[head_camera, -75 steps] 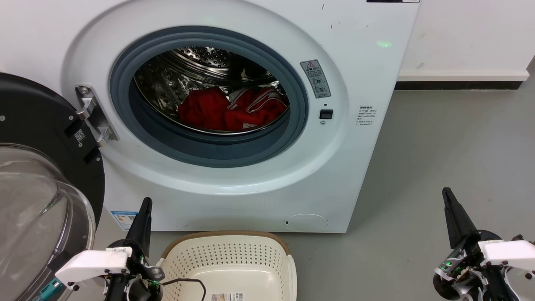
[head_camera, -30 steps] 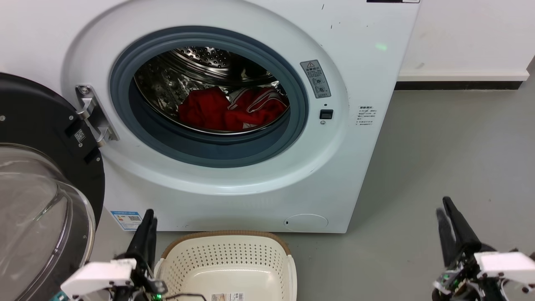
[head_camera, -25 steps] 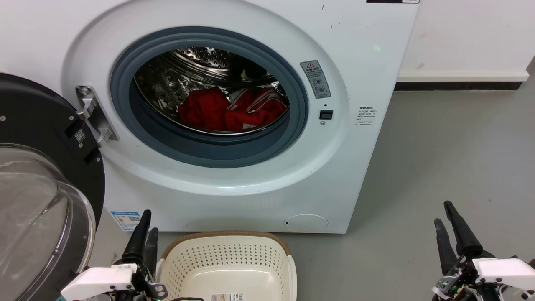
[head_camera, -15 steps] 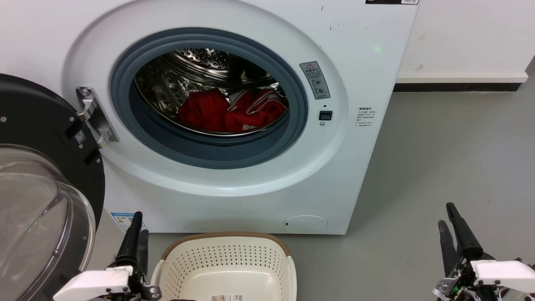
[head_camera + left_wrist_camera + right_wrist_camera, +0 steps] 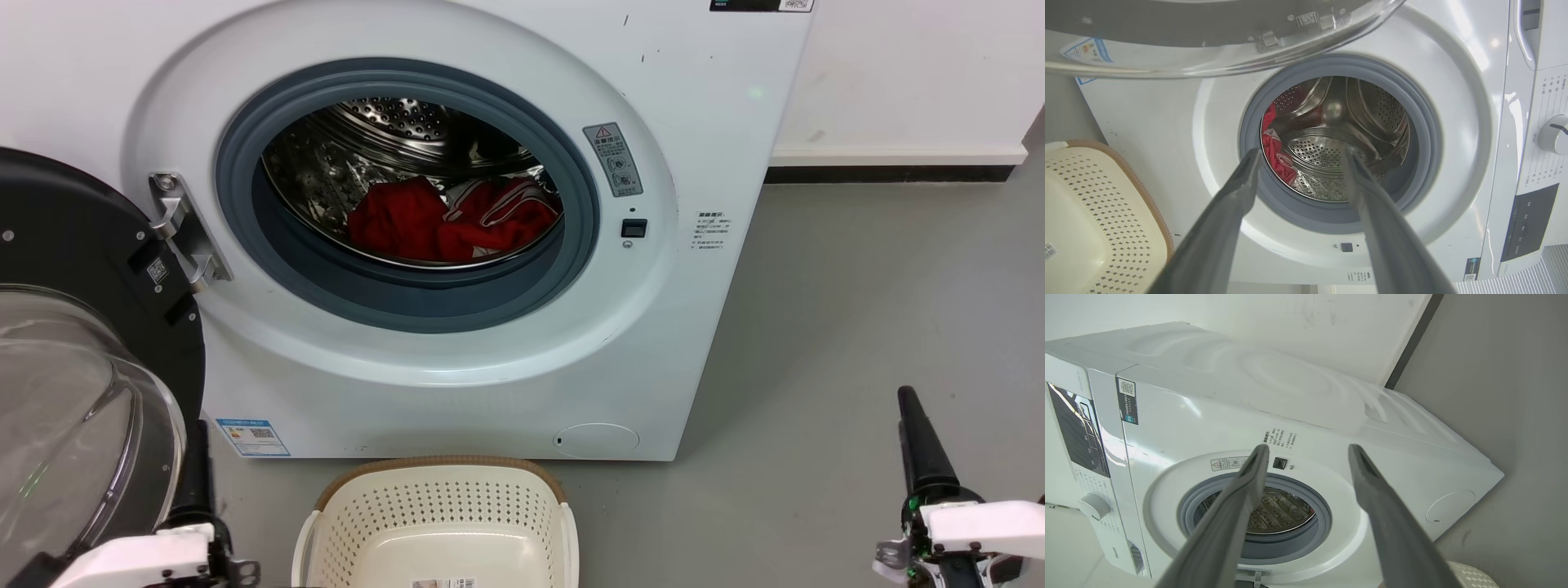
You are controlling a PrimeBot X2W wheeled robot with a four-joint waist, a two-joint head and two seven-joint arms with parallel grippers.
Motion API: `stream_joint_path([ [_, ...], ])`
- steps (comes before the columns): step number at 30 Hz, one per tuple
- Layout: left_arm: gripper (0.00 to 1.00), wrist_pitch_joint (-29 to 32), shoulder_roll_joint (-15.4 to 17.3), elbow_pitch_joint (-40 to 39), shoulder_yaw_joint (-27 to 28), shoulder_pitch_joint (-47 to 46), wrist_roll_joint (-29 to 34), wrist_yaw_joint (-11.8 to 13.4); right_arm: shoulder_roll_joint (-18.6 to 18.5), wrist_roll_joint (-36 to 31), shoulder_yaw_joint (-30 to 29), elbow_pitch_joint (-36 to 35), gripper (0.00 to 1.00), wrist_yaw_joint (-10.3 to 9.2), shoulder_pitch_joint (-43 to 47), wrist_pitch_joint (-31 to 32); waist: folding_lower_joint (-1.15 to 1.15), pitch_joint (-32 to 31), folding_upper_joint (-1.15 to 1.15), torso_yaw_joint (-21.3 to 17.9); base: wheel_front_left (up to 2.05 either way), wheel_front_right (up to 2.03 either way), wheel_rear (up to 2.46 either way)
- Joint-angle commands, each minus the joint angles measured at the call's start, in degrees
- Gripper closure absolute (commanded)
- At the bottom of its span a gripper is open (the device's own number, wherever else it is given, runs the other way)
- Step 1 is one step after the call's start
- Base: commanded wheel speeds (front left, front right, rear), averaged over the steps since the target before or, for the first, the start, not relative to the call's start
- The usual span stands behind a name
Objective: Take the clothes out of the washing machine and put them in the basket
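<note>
The red clothes [image 5: 453, 227] lie bunched in the bottom of the steel drum of the white washing machine [image 5: 669, 327], whose door hangs open to the left. In the left wrist view the clothes [image 5: 1274, 143] show at the drum's left side. The cream basket [image 5: 441, 510] stands on the floor just before the machine, with nothing but a label in it. My left gripper [image 5: 198, 433] is low beside the basket and the door, and its wrist view shows it [image 5: 1302, 152] open and holding nothing. My right gripper [image 5: 908, 400] hangs over bare floor at the right, also open [image 5: 1308, 451].
The glass door [image 5: 73, 408] with its black frame juts out at the left, close to my left arm. Grey floor [image 5: 857, 286] stretches to the right of the machine up to a white wall with a dark skirting.
The head camera has shifted slightly. My left gripper has slid left, toward the door, and my right gripper has moved right. Both had looked shut 2.5 s ago and have since spread.
</note>
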Motion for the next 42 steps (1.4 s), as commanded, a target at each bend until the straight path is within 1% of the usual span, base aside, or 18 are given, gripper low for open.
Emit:
stream_joint_path([
  [1,0.0,-0.57,0.19,-1.65,1.21,-0.99,1.94,0.22,-0.29,-2.97,-0.37,-1.74,0.0,0.01,-0.7,-0.57,0.0,-0.01,0.0,-0.01,0.0,0.0,0.0],
  [4,0.0,-1.21,0.2,-3.75,2.39,-1.19,6.06,1.27,-0.29,-8.38,-0.52,-3.4,0.0,0.01,-0.73,-1.24,0.0,-0.02,0.0,-0.04,0.0,0.0,0.0],
  [6,0.0,-1.64,0.2,-5.41,2.3,-1.05,8.86,2.45,-0.3,-12.48,-0.57,-4.85,0.0,0.01,-0.71,-1.65,0.0,-0.02,0.0,-0.06,0.0,0.0,0.0],
  [11,0.0,-2.67,0.21,-10.41,-0.19,-0.02,15.54,4.56,-0.3,-23.53,0.41,-9.13,0.0,0.01,-0.45,-2.67,0.0,0.01,0.0,-0.07,0.0,0.0,0.0],
  [13,0.0,-3.06,0.21,-11.96,-1.68,0.54,17.93,5.36,-0.3,-27.0,0.63,-10.57,0.0,0.01,-0.28,-3.1,0.0,0.0,0.0,-0.09,0.0,0.0,0.0],
  [16,0.0,-3.67,0.23,-14.02,-3.11,1.13,19.76,6.54,-0.3,-30.53,0.94,-11.92,0.0,0.02,0.03,-3.65,0.0,-0.03,0.0,-0.17,0.0,0.0,0.0],
  [19,0.0,-4.22,0.23,-15.65,-3.92,1.87,22.84,6.57,-0.31,-33.1,1.01,-12.81,0.0,0.01,0.24,-4.22,0.0,-0.09,0.0,-0.29,0.0,0.0,0.0],
  [30,0.0,-6.14,0.25,-19.7,-8.47,3.55,39.7,8.32,-0.31,-45.11,2.44,-16.01,0.0,0.01,1.09,-6.13,0.0,-0.2,0.0,-0.73,0.0,0.0,0.0],
  [32,0.0,-6.46,0.25,-19.94,-9.27,3.84,41.64,8.64,-0.32,-47.32,2.73,-16.47,0.0,0.01,1.26,-6.48,0.0,-0.23,0.0,-0.76,0.0,0.0,0.0],
  [34,0.0,-6.8,0.26,-20.01,-9.47,4.07,42.52,9.52,-0.32,-49.53,3.04,-16.9,0.0,0.01,1.55,-6.83,0.0,-0.28,0.0,-0.76,0.0,0.0,0.0],
  [38,0.0,-7.42,0.25,-19.99,-10.22,4.7,46.59,9.5,-0.32,-53.67,3.39,-17.28,0.0,0.01,2.06,-7.46,0.0,-0.39,0.0,-0.76,0.0,0.0,0.0],
  [42,0.0,-8.05,0.59,-18.83,-11.21,5.44,51.94,9.82,-0.32,-56.69,3.18,-16.53,0.0,0.01,2.89,-8.07,0.0,-0.57,0.0,-0.72,0.0,0.0,0.0],
])
